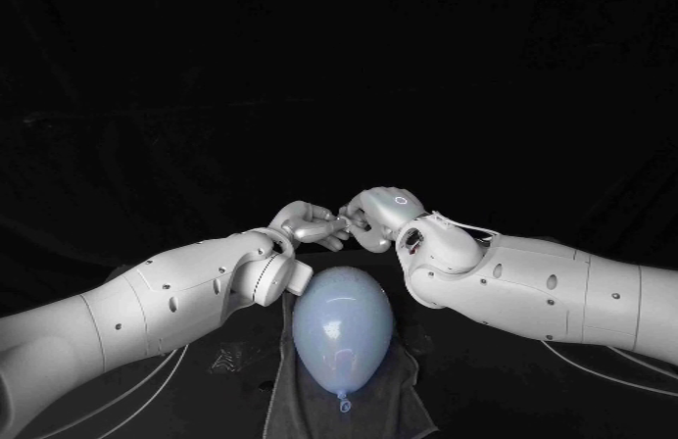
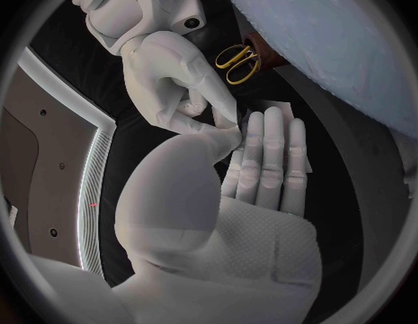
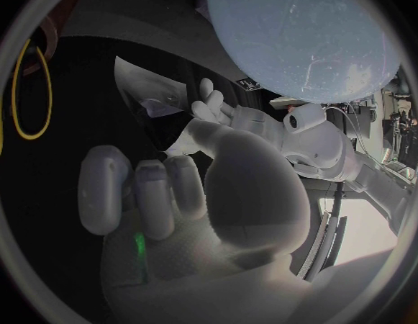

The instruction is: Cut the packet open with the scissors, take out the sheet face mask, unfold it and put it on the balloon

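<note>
Left hand (image 2: 262, 169) pinches the half-hidden packet (image 2: 283, 108) in the air; right hand (image 2: 168, 79) perhaps pinching, cannot tell.

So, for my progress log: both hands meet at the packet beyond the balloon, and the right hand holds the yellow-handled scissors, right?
No. The left wrist view shows the yellow-handled scissors lying on the table, apart from the right hand; the rest holds.

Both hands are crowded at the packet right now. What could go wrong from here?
The left hand and right hand meet at the packet; fingers may clash or knock it loose. The balloon lies between both forearms; pulling an arm back might roll it off its cloth.
</note>
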Motion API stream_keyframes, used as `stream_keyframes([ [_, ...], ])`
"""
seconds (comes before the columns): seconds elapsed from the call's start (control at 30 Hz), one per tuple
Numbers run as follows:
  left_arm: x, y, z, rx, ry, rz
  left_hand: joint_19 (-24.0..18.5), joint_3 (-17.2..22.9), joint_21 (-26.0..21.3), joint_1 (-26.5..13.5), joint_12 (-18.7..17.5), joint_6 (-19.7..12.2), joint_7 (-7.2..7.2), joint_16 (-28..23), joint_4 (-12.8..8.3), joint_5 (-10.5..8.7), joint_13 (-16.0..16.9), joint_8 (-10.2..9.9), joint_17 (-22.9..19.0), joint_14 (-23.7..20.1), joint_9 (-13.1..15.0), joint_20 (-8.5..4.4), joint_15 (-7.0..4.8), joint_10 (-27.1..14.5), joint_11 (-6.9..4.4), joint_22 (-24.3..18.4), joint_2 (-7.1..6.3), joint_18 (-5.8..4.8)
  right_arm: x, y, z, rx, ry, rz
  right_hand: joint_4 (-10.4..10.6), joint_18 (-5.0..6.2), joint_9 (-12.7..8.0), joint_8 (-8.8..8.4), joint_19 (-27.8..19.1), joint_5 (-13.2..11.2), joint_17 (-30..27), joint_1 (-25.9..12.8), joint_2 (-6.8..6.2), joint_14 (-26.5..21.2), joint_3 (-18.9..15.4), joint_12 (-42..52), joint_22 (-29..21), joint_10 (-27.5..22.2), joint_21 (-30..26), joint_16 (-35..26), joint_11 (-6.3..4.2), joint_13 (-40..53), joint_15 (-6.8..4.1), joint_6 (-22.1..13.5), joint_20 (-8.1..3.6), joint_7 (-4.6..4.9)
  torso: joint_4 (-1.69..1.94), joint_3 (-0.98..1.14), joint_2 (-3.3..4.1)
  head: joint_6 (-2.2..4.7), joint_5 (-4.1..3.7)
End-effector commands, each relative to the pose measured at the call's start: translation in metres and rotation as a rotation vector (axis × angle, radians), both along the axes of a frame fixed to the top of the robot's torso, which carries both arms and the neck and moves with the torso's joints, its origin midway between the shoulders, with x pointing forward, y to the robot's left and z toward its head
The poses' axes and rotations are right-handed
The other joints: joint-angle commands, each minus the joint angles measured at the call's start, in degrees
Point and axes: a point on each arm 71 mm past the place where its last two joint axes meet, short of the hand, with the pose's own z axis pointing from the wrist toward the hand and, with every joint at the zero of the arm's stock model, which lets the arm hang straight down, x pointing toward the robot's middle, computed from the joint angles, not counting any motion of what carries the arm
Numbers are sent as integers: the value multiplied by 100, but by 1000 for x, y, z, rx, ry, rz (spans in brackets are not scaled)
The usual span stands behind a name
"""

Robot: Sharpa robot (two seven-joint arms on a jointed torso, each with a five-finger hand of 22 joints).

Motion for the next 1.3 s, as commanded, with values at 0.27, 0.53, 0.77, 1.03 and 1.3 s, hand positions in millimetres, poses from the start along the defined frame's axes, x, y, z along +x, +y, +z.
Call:
stream_keyframes([
  [0.27,-1,-6,6,-11,-42,-45,-55,74,48,-15,-39,18,-9,-22,-20,19,-8,15,-2,-30,274,11,2,28,-19,18,97,99,-1,4,-8,-44,78,60,-73,-18,16,124,-19,-12,1509,236,198,599,5,24,891,236,-40,24,-133,1050,-102,274,-45,-183,-5,8,-3,-22,-1],
  [0.53,-3,-8,7,-6,-51,-63,-72,74,52,-19,-46,17,-14,-24,-16,19,-8,20,-2,-40,281,15,5,24,-19,22,113,95,-1,4,-10,-45,106,87,-87,-15,28,182,-28,-11,1509,333,466,599,50,43,893,244,-62,24,-212,1062,-178,402,-116,-257,1,6,-4,-44,-8],
  [0.77,-3,-8,7,-3,-54,-66,-78,74,53,-19,-47,17,-16,-24,-16,19,-7,22,-2,-43,284,17,5,24,-20,24,117,94,-1,2,-6,2,69,94,-84,-35,78,307,16,-11,1509,315,565,599,-34,107,935,278,9,24,-191,1102,-183,631,-143,-246,-2,6,-3,-41,-9],
  [1.03,-4,-9,7,-4,-53,-71,-82,74,54,-19,-48,18,-16,-24,-17,19,-7,23,-2,-45,286,18,5,24,-21,25,119,94,-1,-1,1,72,0,84,-151,-53,238,658,73,-11,1509,353,569,599,-213,193,984,331,93,24,-261,1154,-225,1164,-164,-346,-2,7,-1,-45,-13],
  [1.3,-4,-9,7,-3,-50,-72,-89,73,56,-18,-49,18,-15,-24,-21,19,-7,26,-1,-48,290,19,4,25,-22,27,118,93,-2,-5,5,126,-46,71,-185,-54,393,922,83,-10,1509,387,596,599,-249,216,997,350,96,24,-370,1168,-316,1325,-245,-466,1,5,-3,-47,-22],
])
